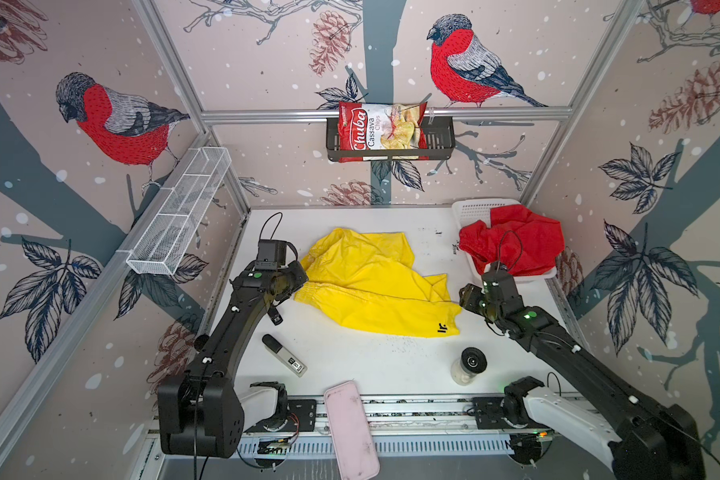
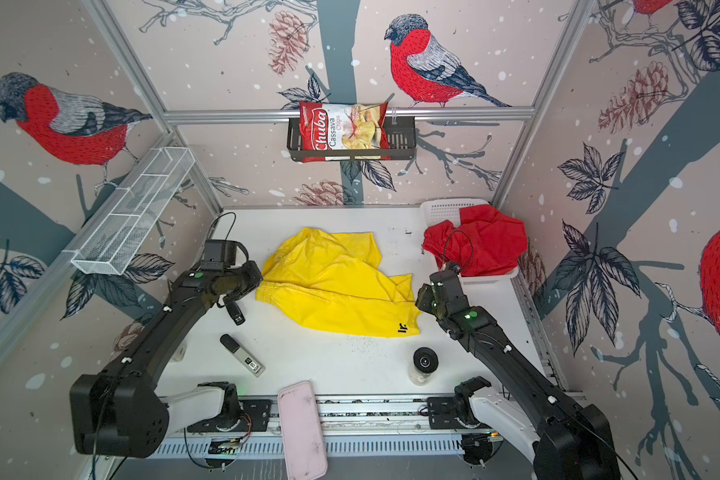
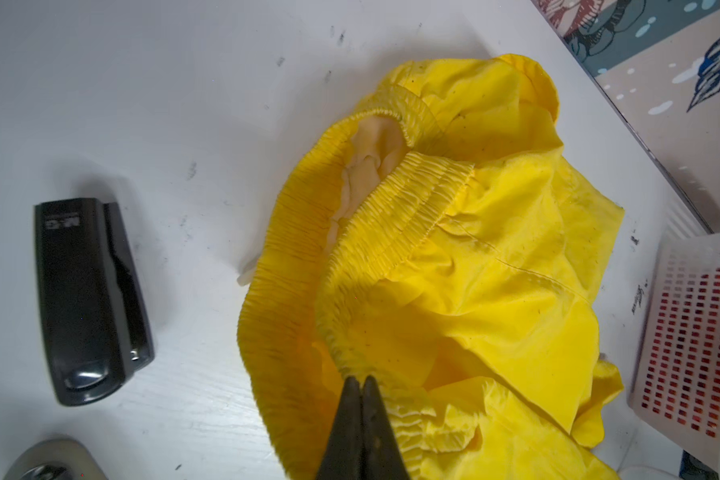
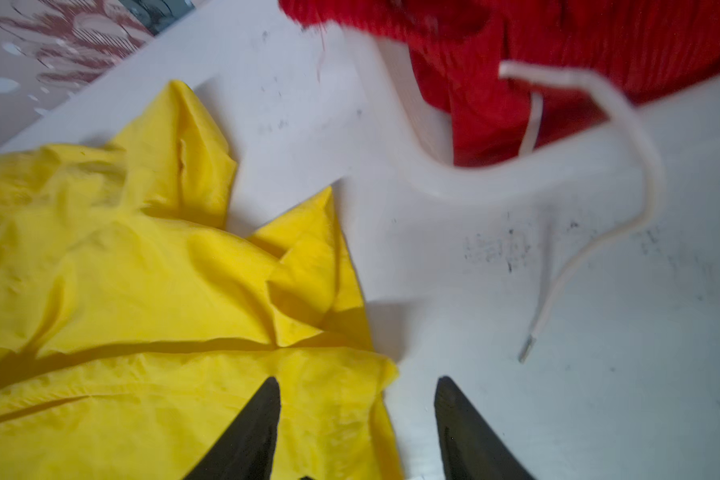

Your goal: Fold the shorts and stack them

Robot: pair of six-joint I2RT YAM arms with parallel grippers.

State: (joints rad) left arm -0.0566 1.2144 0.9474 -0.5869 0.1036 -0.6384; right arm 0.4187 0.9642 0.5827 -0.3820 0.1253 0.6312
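Locate the bright yellow shorts [image 1: 375, 291] of thin fabric in the middle of the white tabletop [image 1: 371, 365]. In both top views they lie crumpled and partly spread. The elastic waistband lies toward the left arm, and the leg bearing the small dark logo [image 1: 440, 329] lies toward the right arm.

Check the left gripper [image 3: 361, 381] in the left wrist view. Its fingers are pressed together, and their tips meet on the gathered waistband of the yellow shorts, at a fold in the elastic. The waistband opening gapes just beyond the tips and shows a pale lining. A black plastic stapler [image 3: 88, 299] lies on the tabletop beside the waistband, apart from the fabric.

Check the right gripper [image 4: 358, 380] in the right wrist view. Its fingers are spread and hold nothing. One fingertip stands over the corner of the yellow leg, and the other stands over bare tabletop. The hem edge of that corner runs between them. The tip over bare tabletop does not touch the fabric, but you cannot tell from the views whether the other tip touches it.

Locate the red mesh-textured shorts [image 1: 516, 241] at the far right corner of the tabletop. They are bunched in a white perforated plastic basket [image 1: 474, 210] and spill over its left rim. Their white drawstring [image 4: 624, 166] trails over the rim onto the tabletop, clear of the right fingers. The two pairs of shorts lie apart, with bare tabletop between them.
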